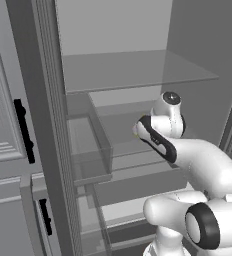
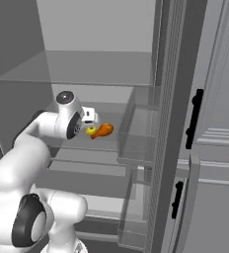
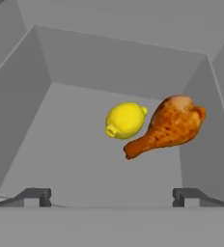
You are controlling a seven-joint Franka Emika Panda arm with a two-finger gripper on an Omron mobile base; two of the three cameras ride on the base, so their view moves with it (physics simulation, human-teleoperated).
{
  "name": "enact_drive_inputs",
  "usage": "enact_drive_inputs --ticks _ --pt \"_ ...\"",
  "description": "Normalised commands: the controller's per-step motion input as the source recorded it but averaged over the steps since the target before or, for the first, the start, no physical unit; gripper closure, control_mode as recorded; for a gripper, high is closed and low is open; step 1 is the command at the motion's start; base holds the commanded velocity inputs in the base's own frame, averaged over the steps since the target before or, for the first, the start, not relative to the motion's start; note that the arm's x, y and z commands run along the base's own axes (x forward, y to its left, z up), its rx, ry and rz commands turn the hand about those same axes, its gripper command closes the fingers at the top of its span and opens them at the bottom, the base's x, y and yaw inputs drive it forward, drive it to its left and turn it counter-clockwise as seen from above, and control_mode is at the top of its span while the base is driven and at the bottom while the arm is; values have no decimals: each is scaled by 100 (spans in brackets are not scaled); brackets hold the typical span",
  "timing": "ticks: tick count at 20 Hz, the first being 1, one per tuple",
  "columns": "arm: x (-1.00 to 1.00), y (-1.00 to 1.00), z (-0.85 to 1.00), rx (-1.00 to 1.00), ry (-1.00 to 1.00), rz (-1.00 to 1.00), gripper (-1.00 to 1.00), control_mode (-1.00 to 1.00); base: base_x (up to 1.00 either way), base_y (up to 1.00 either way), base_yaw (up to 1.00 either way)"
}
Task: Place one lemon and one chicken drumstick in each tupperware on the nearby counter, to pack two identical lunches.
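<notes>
I have the arm (image 1: 203,165) reaching into an open grey fridge (image 2: 96,34), its doors (image 1: 3,125) swung out to both sides with black handles (image 1: 24,131) on them. In the left base view the arm's own wrist covers the spot where it works, so the food is hidden from me there apart from a sliver of yellow at the wrist's edge. The fridge's lower part is cut off by the arm's shoulder in both base views.

A glass shelf (image 1: 138,70) sits above the working level, and clear door bins (image 2: 138,133) hang on the inner sides.

The right base view gives me what the left does not: the drumstick (image 2: 103,130) poking out just past the hand, on the lower shelf (image 2: 77,153), with the lemon (image 2: 91,131) half hidden behind the hand and touching or nearly touching it.

The hand view is clearest. The drumstick (image 3: 168,126) lies right of the lemon (image 3: 125,120), its thin end pointing toward me, the two just beside each other near the shelf's back wall. I cannot tell if they touch.

The gripper (image 3: 111,197) stands wide open, holding nothing, its fingertips (image 3: 34,196) well short of both.
</notes>
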Motion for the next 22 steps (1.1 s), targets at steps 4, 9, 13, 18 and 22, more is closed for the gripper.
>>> enact_drive_inputs --ticks 4,9,13,18,22 --pt "23 0 -21 0 2 -13 -100 -100 0 0 0" --pt "12 3 -3 0 0 -25 -100 -100 0 0 0" --pt "9 1 0 4 0 -31 -100 -100 0 0 0" --pt "13 0 -10 10 2 -19 -100 -100 0 0 0" --pt "27 0 -22 9 9 0 -100 -100 0 0 0"
